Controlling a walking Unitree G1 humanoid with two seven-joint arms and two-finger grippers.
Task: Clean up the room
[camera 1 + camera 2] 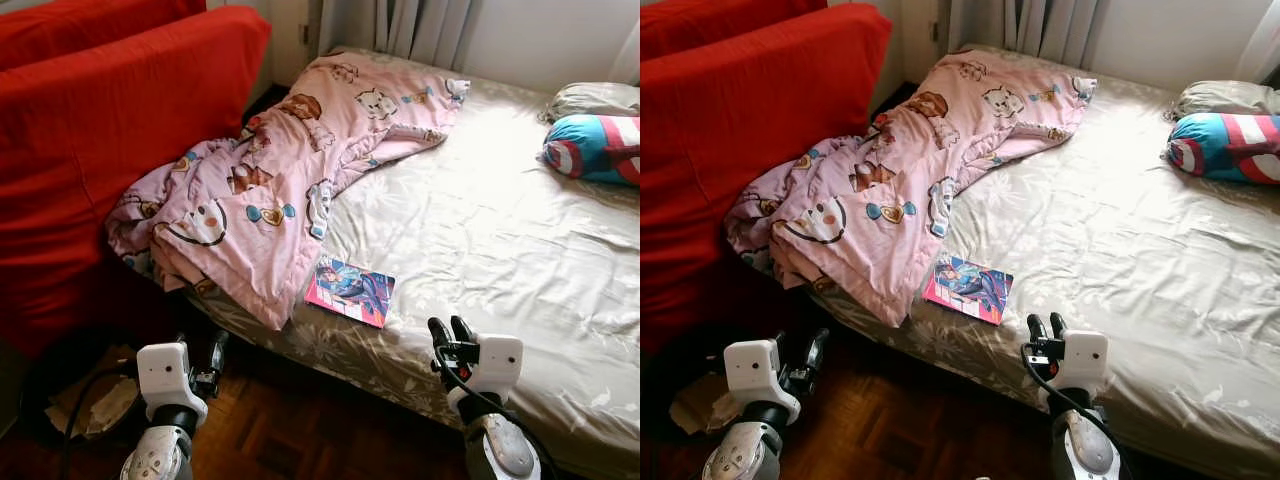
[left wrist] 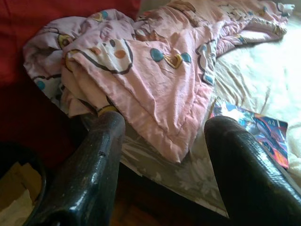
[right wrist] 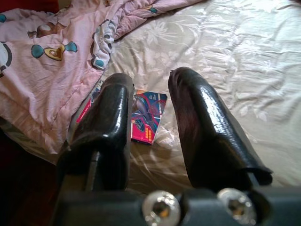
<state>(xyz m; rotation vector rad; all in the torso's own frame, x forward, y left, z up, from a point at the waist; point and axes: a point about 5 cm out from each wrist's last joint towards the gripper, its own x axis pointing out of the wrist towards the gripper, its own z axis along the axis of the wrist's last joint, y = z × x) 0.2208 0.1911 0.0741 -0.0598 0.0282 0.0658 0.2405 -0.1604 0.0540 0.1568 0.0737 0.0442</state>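
We see a bed [image 1: 520, 250] with a pale flowered sheet, and a pink blanket [image 1: 270, 180] lies crumpled on its left part, touching the red sofa [image 1: 100, 130]. A colourful book [image 1: 350, 291] lies flat near the bed's front edge, just beside the blanket's corner. Our left gripper [image 1: 215, 352] and right gripper [image 1: 452, 331] hover low before the bed, both with fingers apart, holding nothing. A striped pillow [image 1: 598, 147] rests at the far right.

Pink cartoon-print blanket [image 1: 270, 190], red sofa [image 1: 100, 130]
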